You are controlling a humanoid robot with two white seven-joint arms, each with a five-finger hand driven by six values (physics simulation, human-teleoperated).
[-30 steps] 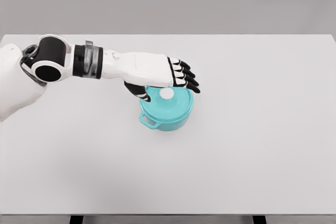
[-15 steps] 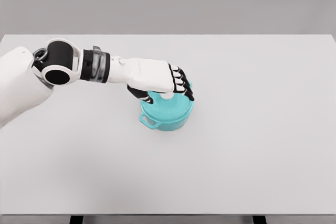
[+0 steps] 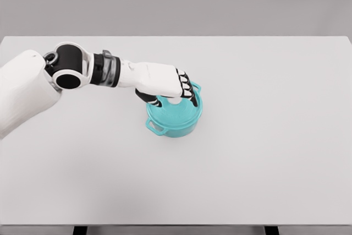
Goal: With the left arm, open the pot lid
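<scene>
1. Closest to the camera is a wide bare stretch of the white worktop (image 3: 231,180). It lies below the robot hand in the picture.
2. The teal pot (image 3: 175,118) sits on the worktop right under the robot hand (image 3: 175,88). It is round, and it is a little left of the middle of the worktop.
3. One small loop handle (image 3: 156,126) sticks out of the pot, below the robot hand and a bit to its left. Another handle (image 3: 196,87) peeks out just to the right of the fingertips.
4. The teal lid (image 3: 177,109) is on top of the pot. It lies flat and closed.
5. A small white knob (image 3: 174,101) stands in the middle of the lid. Only a bit of it shows under the robot hand.
6. The robot hand is the left one. Its black and white fingers (image 3: 187,87) are curled down over the knob, and the thumb (image 3: 149,99) comes in from the other side. They are still open around the knob.
7. The white left arm (image 3: 82,72) comes in from the left side of the picture and reaches across to the pot.
8. Past the robot hand, more worktop runs to its far edge, and behind that is a plain grey wall (image 3: 176,1).
</scene>
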